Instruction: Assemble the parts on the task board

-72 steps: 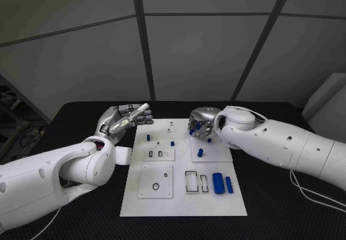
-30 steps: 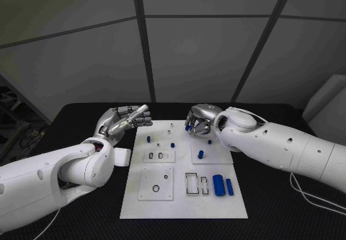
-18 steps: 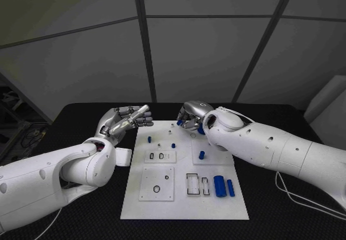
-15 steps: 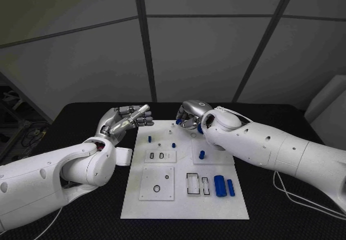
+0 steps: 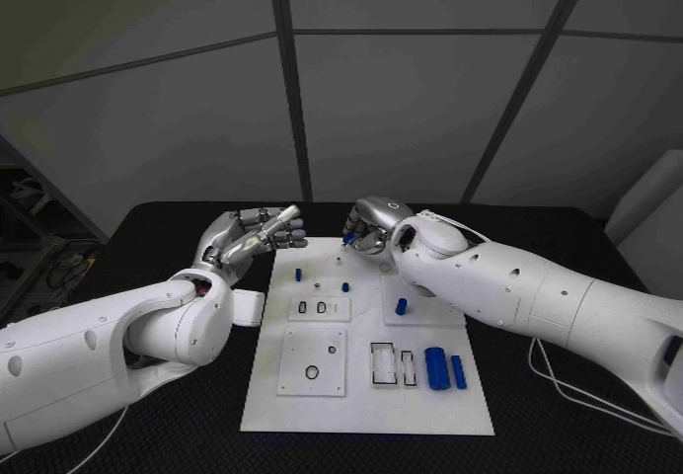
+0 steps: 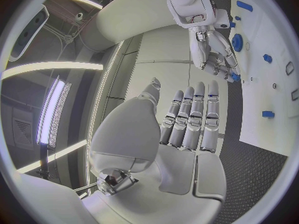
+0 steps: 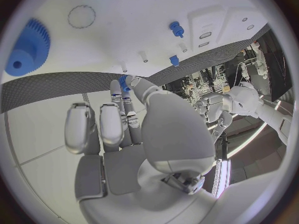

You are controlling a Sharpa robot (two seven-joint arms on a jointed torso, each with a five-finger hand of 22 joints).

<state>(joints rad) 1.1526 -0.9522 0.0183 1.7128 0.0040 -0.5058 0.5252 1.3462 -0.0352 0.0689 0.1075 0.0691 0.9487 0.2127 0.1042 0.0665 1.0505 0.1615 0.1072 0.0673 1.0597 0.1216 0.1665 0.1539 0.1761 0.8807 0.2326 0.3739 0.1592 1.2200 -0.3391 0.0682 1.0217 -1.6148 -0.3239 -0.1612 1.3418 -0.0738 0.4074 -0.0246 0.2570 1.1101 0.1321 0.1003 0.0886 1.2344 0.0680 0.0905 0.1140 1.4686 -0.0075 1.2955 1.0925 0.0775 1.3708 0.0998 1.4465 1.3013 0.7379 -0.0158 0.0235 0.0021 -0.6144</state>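
The white task board (image 5: 367,395) lies in the middle of the black table. My right hand (image 5: 366,229) hovers over its far edge and pinches a small blue part (image 7: 122,79) at its fingertips; the left wrist view shows the same blue part (image 6: 233,77). My left hand (image 5: 257,235) is raised beside the board's far left corner, fingers straight and together, holding nothing. Small blue pegs (image 5: 299,275) (image 5: 344,287) (image 5: 400,306) stand on the board. Two blue cylinders (image 5: 434,366) (image 5: 457,370) lie near its right edge. A blue gear (image 7: 28,50) sits on the board.
The small white block (image 5: 248,308) by the board's left edge is part of my left arm. Two raised white plates with slots and rings (image 5: 321,308) (image 5: 312,361) occupy the board's left half. A white cable (image 5: 569,390) trails on the table to the right.
My right hand has moved left and away along the board's far edge, carrying the small blue part. My left hand has stayed where it was.
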